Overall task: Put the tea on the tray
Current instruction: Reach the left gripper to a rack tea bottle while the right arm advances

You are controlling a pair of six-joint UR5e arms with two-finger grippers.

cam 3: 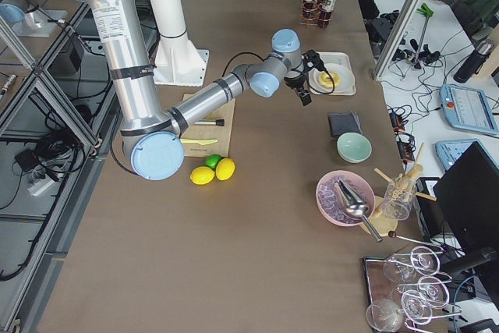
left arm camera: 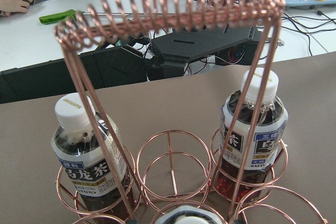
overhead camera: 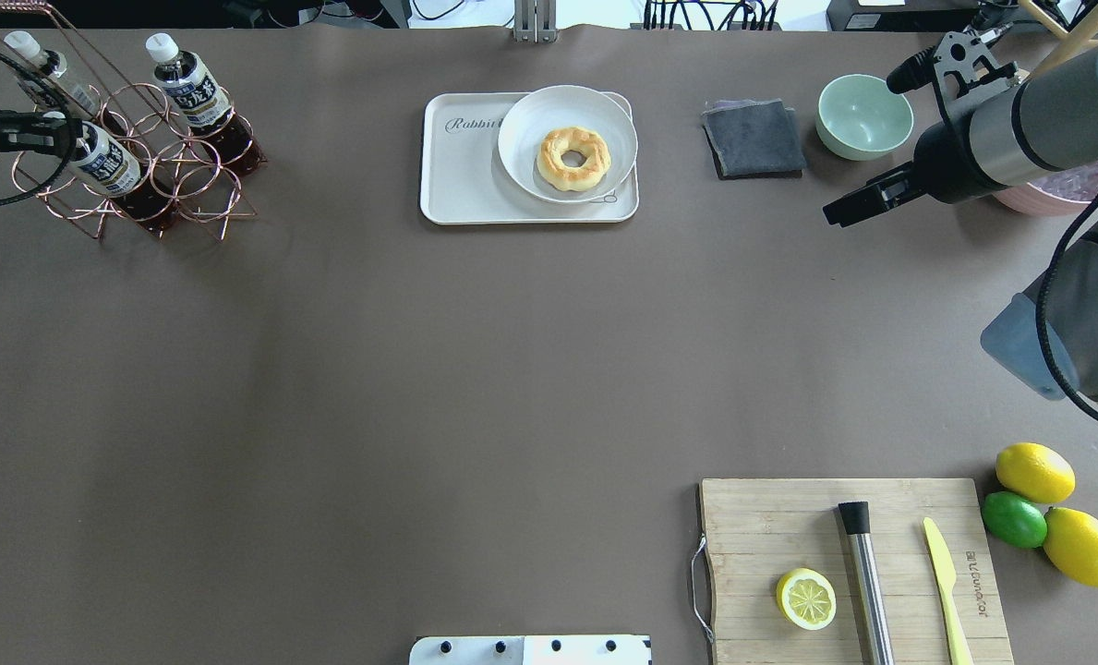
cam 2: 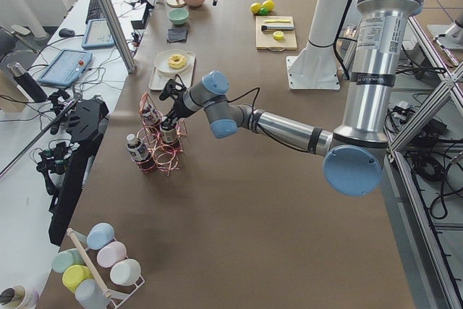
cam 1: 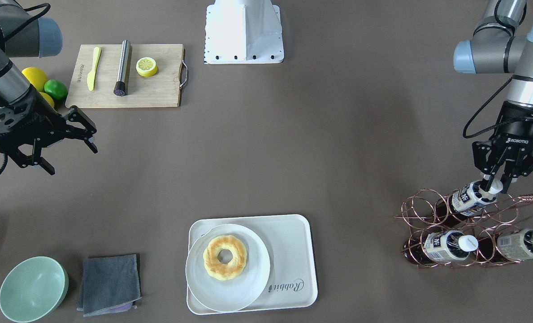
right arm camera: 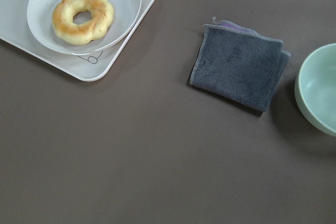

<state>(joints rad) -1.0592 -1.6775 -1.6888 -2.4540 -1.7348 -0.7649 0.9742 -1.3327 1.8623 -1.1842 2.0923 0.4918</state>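
Three tea bottles stand upright in a copper wire rack (cam 1: 421,211) at the table's end on my left. My left gripper (cam 1: 495,183) is shut on the white cap of the upper tea (cam 1: 465,197), which rests in the rack; its cap shows at the bottom of the left wrist view (left arm camera: 184,217). The other two bottles (cam 1: 445,246) (cam 1: 517,244) stand below it. The cream tray (cam 1: 293,242) marked "Rabbit" sits at the table's far middle. My right gripper (cam 1: 71,157) is open and empty, hovering above the table far from the tray.
A round white plate (cam 1: 194,278) with a donut (cam 1: 225,257) covers most of the tray. A grey cloth (cam 1: 109,282) and a green bowl (cam 1: 33,289) lie beside it. A wooden cutting board (cam 1: 154,89) with tools, lemons and a lime (cam 1: 56,89) lie near my right arm.
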